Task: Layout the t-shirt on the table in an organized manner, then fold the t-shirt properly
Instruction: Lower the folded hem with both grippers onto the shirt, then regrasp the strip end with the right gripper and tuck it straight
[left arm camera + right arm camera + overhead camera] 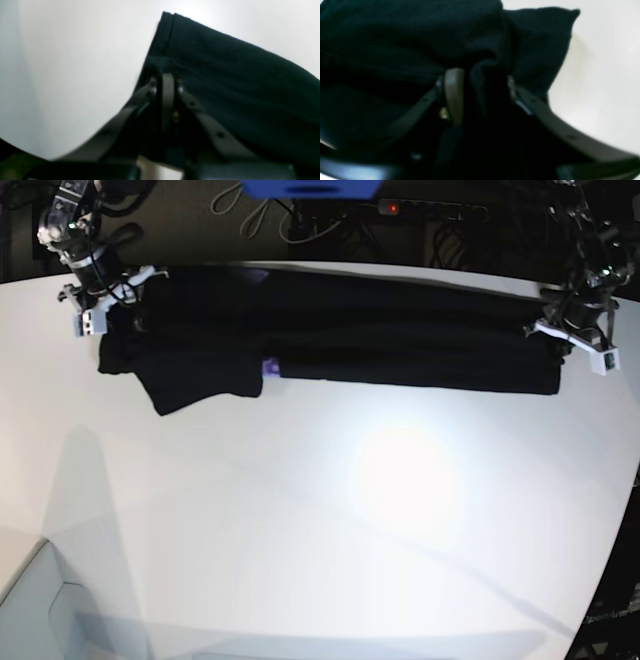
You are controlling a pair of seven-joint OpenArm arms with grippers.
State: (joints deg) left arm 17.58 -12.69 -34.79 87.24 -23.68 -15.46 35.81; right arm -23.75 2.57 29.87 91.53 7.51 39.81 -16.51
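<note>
I see the left gripper (pixel 167 86) clamped on the t-shirt (pixel 330 330) hem; right gripper (pixel 480 82) jaws apart around a fold, far table (pixel 330 530) edge.

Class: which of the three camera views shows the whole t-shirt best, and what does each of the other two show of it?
The base view: the t-shirt lies stretched across the table's far side, a sleeve hanging forward. The left wrist view shows only a hemmed corner; the right wrist view shows only blurred, bunched black cloth.

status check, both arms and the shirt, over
Left tool shut on t-shirt edge. Right tool jaws apart, cloth bunched between them. Shirt in a long band across far side of table. Nothing in the way.
</note>
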